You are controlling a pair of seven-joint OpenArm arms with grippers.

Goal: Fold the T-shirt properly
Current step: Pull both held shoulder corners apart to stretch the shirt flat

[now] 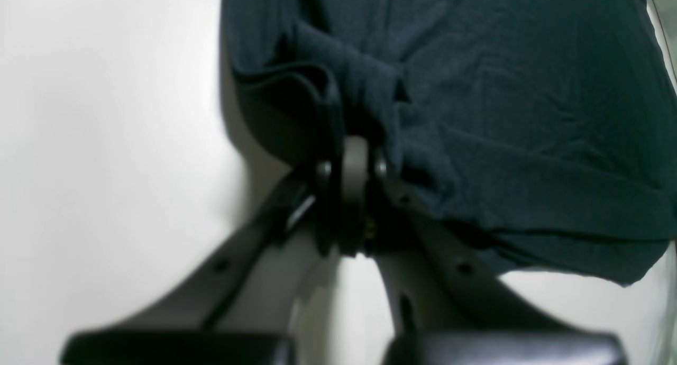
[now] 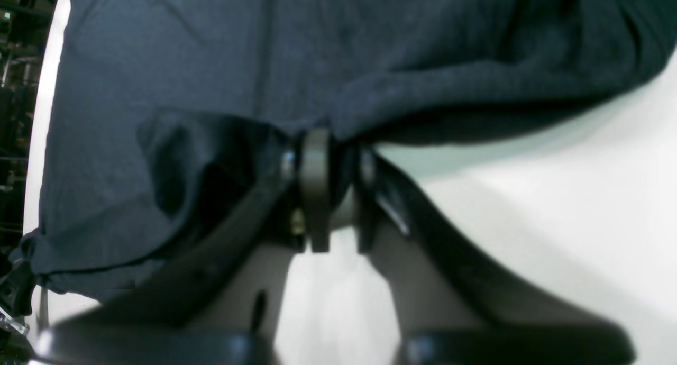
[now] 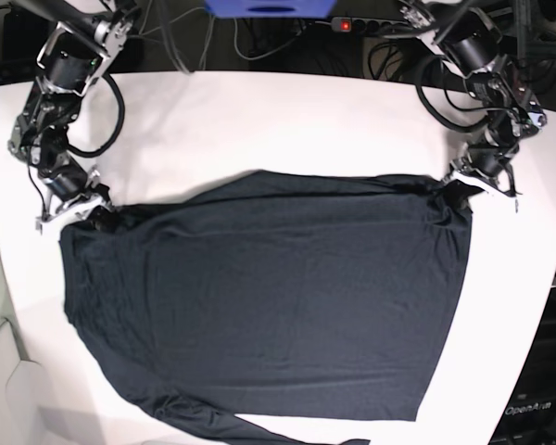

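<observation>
Large plain dark navy long-sleeved T-shirt (image 3: pixel 269 297) of thin soft knit, spread mostly flat across the middle of the white worktop (image 3: pixel 287 120), far edge running between the two arms, near edge reaching the front of the base view. Fabric lightly rippled, bunched at both far corners. One sleeve trailing along the near edge toward the bottom of that view.

Left gripper (image 3: pixel 459 192), on the right of the base view, at the shirt's far corner there. In the left wrist view, fingers (image 1: pixel 323 170) pressed together, pinching a gathered fold of the dark cloth, hem doubled over beside them.

Right gripper (image 3: pixel 94 217), on the left of the base view, at the opposite far corner. In the right wrist view, fingers (image 2: pixel 316 164) drawn close together with a pucker of navy fabric at the tips, cloth draped over one of them.

Black power strip (image 3: pixel 375 25) with a red light and tangled cables beyond the worktop's edge on the right of the base view.
</observation>
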